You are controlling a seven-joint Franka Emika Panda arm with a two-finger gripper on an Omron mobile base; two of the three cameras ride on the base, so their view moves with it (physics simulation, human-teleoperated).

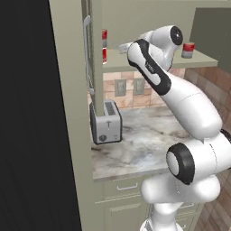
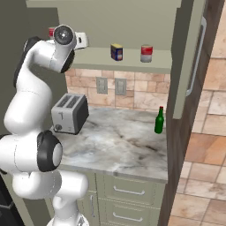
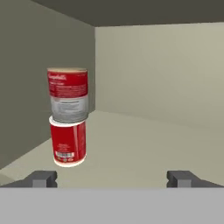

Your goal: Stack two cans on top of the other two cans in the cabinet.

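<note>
Gripper wide open, holding nothing. Grey-bodied can sits stacked on red can on cabinet shelf, left of gripper.

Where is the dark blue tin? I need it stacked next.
In the right base view, the blue tin stands on the cabinet shelf, just left of a red-topped can.

Red-and-grey can on red white-banded can; dark blue yellow-labelled tin; beige cabinet

cabinet shelf, stacked red cans, blue tin, seemingly another can
</note>
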